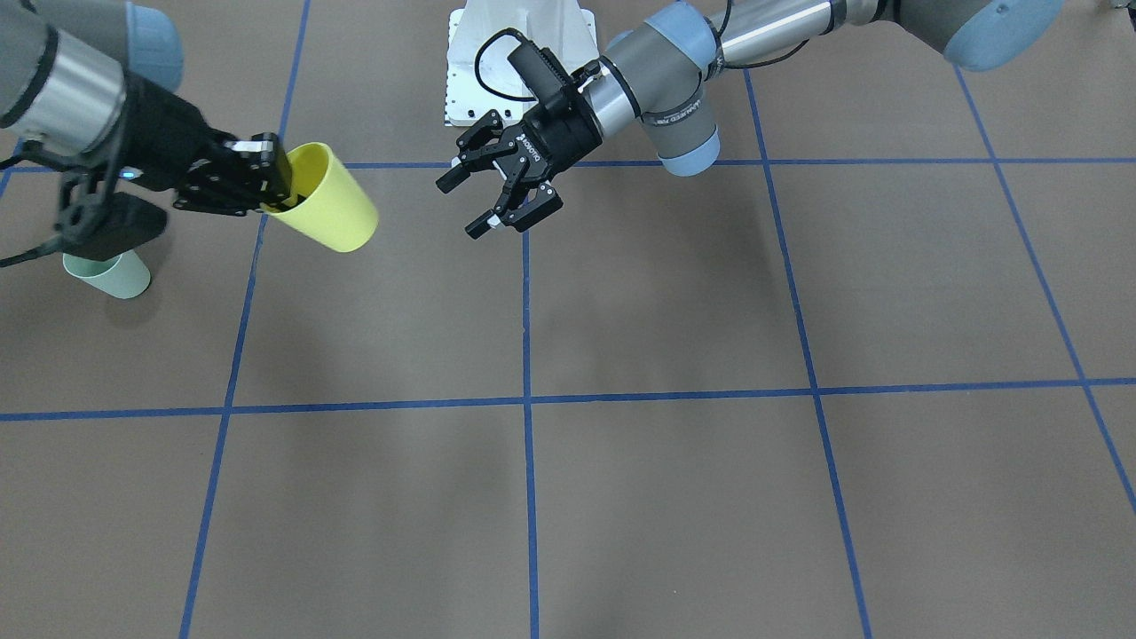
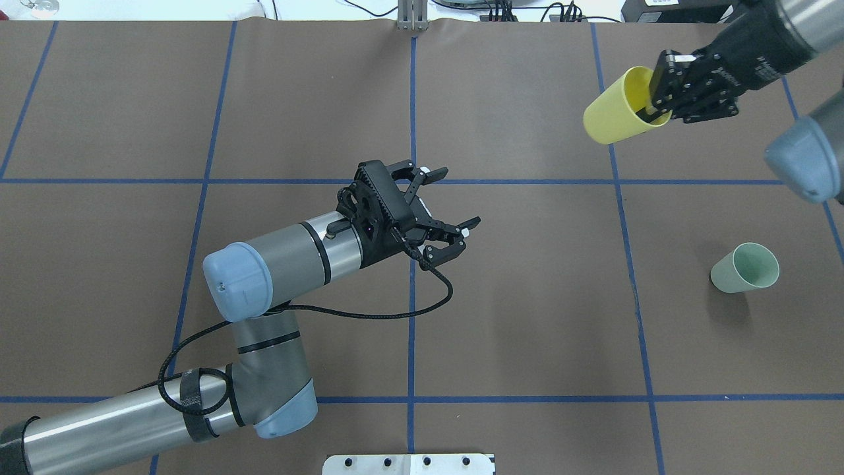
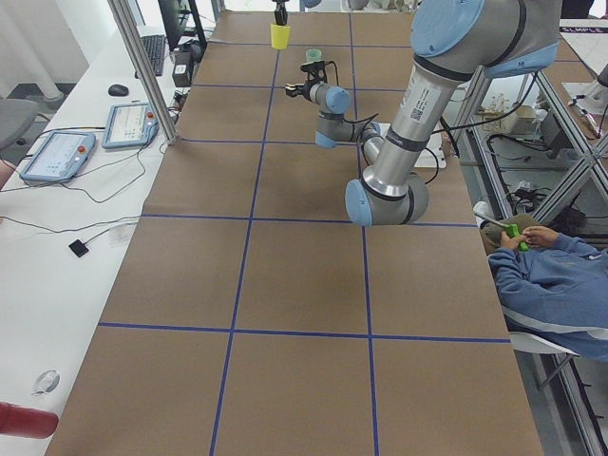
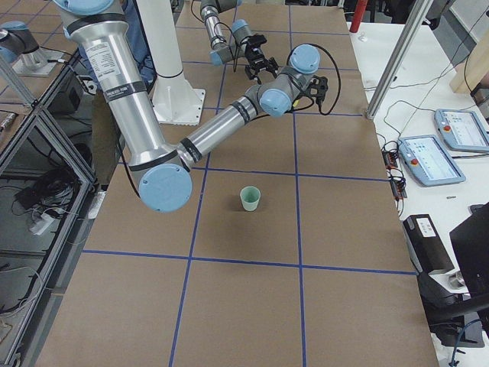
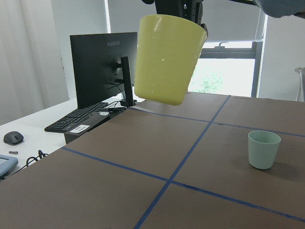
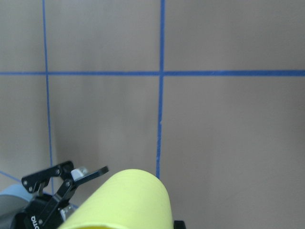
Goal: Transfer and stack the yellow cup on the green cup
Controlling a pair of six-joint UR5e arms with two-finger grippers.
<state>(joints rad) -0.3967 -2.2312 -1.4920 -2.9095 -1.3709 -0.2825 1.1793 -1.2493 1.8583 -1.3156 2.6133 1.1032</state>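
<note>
Yellow cup (image 1: 335, 213) aslant, aloft — in right pincer (image 1: 277, 182).

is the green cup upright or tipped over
Upright. The green cup stands on its base on the table, open rim up, as the left wrist and overhead views show.

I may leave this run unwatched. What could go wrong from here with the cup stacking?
1. The right gripper pinches the yellow cup only at its rim, one of its fingers inside, with the cup tilted in the air; it might swing or slip out.
2. The green cup stands loose and upright on the table; if the yellow cup comes down tilted or off-centre, it could tip the green one rather than nest.
</note>
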